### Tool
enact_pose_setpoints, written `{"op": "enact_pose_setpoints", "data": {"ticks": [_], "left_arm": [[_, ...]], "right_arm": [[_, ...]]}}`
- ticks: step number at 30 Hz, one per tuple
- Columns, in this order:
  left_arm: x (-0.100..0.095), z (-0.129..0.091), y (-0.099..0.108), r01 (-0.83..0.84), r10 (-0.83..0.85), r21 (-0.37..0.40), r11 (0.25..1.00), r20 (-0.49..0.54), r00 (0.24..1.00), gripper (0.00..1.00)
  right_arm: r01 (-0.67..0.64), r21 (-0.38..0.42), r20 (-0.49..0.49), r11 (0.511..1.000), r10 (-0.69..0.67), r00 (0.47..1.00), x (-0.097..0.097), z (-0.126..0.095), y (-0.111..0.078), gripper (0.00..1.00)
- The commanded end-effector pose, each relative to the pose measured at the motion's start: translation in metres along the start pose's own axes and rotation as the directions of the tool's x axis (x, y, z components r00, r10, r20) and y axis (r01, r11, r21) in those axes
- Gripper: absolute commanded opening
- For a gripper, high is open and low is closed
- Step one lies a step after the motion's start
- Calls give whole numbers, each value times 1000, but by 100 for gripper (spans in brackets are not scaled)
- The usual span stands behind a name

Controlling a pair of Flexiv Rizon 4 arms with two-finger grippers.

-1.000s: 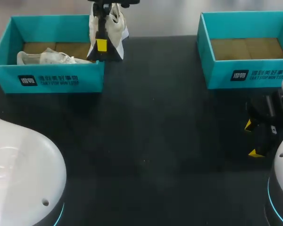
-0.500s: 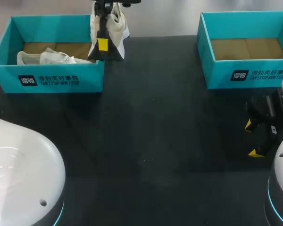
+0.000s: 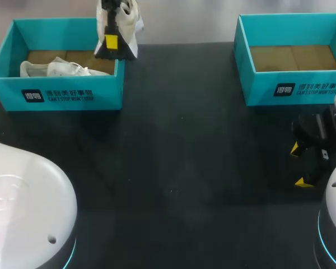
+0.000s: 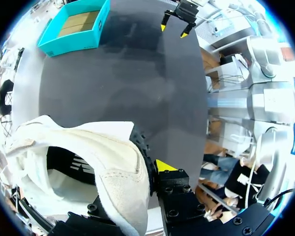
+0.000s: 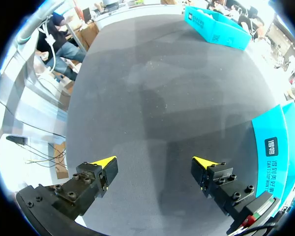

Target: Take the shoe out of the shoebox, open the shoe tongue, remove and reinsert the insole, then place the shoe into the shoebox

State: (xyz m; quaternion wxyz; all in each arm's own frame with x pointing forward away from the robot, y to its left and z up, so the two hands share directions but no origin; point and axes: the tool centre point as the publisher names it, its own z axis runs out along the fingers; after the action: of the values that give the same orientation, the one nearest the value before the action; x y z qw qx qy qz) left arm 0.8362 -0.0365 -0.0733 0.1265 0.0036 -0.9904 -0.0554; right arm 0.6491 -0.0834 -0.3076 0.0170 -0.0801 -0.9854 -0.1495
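Our left tool (image 3: 112, 42) clamps the shoe (image 3: 131, 21) between its fingers; both have shifted leftward over the box (image 3: 67, 84) corner.

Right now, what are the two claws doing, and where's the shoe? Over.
Left gripper shut on white shoe, held over left shoebox's far corner. Right gripper open, empty, near right shoebox. Second shoe lying in left shoebox.

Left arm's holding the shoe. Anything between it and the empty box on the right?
Nothing visible. The shoe hangs at the far corner of the left box; no object lies between it and the right box. The right gripper is open, short of that box.
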Motion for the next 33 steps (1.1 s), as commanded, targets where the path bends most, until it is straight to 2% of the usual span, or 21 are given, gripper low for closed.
{"op": "enact_pose_setpoints", "data": {"ticks": [1, 8, 11, 25, 26, 28, 29, 30, 31, 33], "left_arm": [[-19, -11, 26, -7, 7, -8, 1000, 12, 1000, 0], [-70, -23, 63, -1, 1, -10, 1000, 5, 1000, 0], [-90, -34, 84, -27, 27, 61, 998, 2, 1000, 0], [-90, -34, 84, -27, 27, 61, 998, 2, 1000, 0], [-95, -32, 87, -63, 63, 86, 994, -1, 998, 0], [-120, -25, 100, -54, 54, 76, 996, -1, 999, 0], [-133, -22, 110, -67, 70, 98, 993, -32, 997, 0], [-140, -21, 115, -47, 50, 88, 995, -31, 998, 0], [-157, -18, 127, -52, 53, 52, 997, -20, 998, 0], [-180, -18, 145, -42, 44, 54, 998, -30, 999, 0]], "right_arm": [[0, 1, 3, 1000, 0, 1000, 1, 1, 0, 100], [0, 1, 3, 1000, 0, 1000, 1, 1, 0, 100], [0, 1, 3, 1000, 0, 1000, 1, 1, 0, 100], [0, 1, 3, 1000, 0, 1000, 1, 1, 0, 100], [0, 1, 3, 1000, 0, 1000, 1, 1, 0, 100], [0, 1, 3, 1000, 0, 1000, 1, 1, 0, 100], [0, 1, 3, 1000, 0, 1000, 1, 1, 0, 100], [0, 1, 3, 1000, 0, 1000, 1, 1, 0, 100], [0, 1, 3, 1000, 0, 1000, 1, 1, 0, 100], [0, 1, 3, 1000, 0, 1000, 1, 1, 0, 100]]}}
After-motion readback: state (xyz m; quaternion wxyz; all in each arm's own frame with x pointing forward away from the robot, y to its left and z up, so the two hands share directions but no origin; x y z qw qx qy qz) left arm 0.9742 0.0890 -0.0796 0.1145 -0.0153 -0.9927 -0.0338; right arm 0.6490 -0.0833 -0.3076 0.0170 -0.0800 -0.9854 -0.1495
